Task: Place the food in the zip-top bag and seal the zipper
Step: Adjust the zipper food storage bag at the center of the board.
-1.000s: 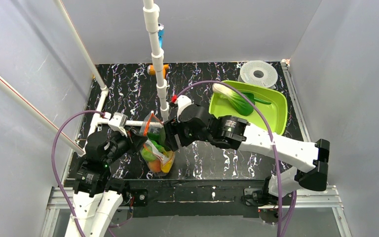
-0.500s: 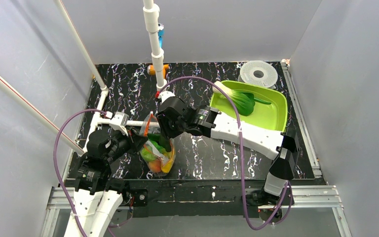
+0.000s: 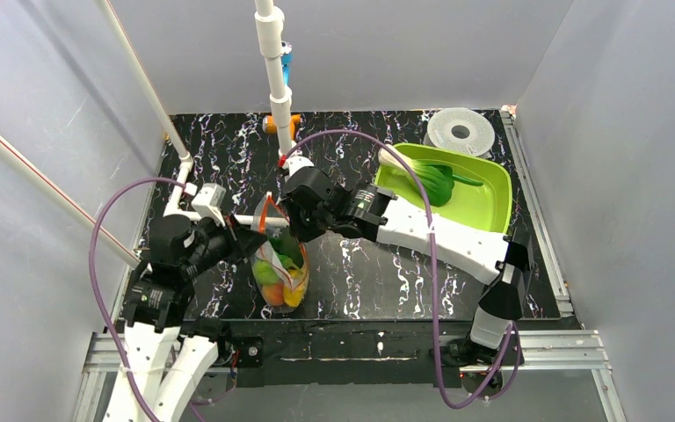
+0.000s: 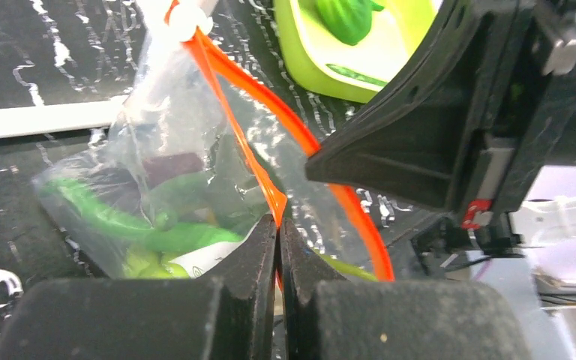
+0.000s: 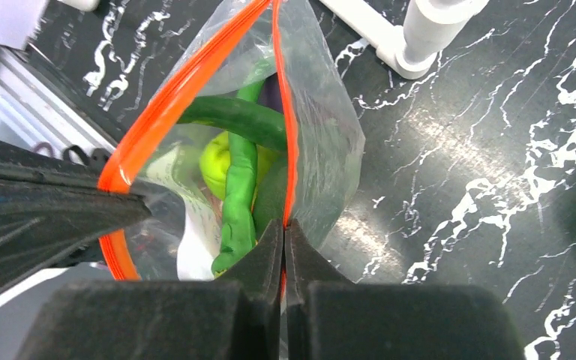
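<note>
Jaws of the right gripper (image 5: 283,225), wide a second ago, now pinch shut on the zipper (image 5: 154,124) opposite the left gripper (image 4: 278,221), also clamped on it, so the upright zip-top bag (image 3: 279,268) with food (image 5: 240,172) inside looks ready for sealing, though a leafy piece (image 3: 431,180) lies in the tray (image 3: 483,207).

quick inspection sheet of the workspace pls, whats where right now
surface: black marbled table
job's things: clear bag upright, holding green pods and other toy food; its orange strip gaping, unsealed
clutter: lime tray with leafy vegetable; white spool; small orange thing by pipe foot
grippers: left pincer shut on one lip of strip; right pincer shut on other lip
cables: purple cable looping off each arm
surroundings: white pipes, grey walls
</note>
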{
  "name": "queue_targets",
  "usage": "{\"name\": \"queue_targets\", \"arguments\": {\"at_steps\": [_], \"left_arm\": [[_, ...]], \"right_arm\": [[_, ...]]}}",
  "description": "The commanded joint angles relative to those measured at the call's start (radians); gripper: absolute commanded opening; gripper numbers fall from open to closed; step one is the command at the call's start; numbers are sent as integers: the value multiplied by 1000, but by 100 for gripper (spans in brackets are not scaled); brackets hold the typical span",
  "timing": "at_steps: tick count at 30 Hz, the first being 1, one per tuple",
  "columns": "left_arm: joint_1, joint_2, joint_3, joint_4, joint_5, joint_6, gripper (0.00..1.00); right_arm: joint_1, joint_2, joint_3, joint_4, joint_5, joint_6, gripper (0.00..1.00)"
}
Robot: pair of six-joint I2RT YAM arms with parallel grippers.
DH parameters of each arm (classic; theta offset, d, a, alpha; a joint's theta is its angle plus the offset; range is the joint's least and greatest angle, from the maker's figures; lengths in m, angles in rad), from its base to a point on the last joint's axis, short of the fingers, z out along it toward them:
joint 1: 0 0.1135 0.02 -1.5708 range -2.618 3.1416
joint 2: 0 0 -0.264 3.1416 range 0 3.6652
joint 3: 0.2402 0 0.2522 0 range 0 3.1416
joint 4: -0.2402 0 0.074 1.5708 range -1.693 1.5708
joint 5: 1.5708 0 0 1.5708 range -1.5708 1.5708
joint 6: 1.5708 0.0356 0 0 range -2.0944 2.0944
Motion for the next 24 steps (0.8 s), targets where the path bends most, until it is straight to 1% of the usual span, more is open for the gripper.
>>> {"name": "queue_targets", "arguments": {"at_steps": [1,3,5,7,9,12,16,20,24], "left_arm": [[4,119,135,6,141,-92,0],[1,184,191,8,203,-114,0],[-16,239,249,7,245,-137,0],[-58,280,307,10,252,-149,0],[-120,311,345,9,230,-146,0],[-176,340,348,-2,200,-132,0],[-207,359,290,-12,196,-130,0],[-290,388,253,28,162,-134,0],[-376,420,251,35,107,-112,0]], "right_arm": [[2,-90,40,17,-26,133,1],[2,-170,-32,90,-52,225,1],[3,-264,-149,218,-85,322,1],[4,-345,-256,333,-87,428,1],[5,-405,-338,423,-67,500,1],[6,-463,-393,448,3,534,1],[6,-527,-483,472,77,582,1],[7,-524,-569,510,97,656,1],[7,-519,-607,525,123,701,1]]}}
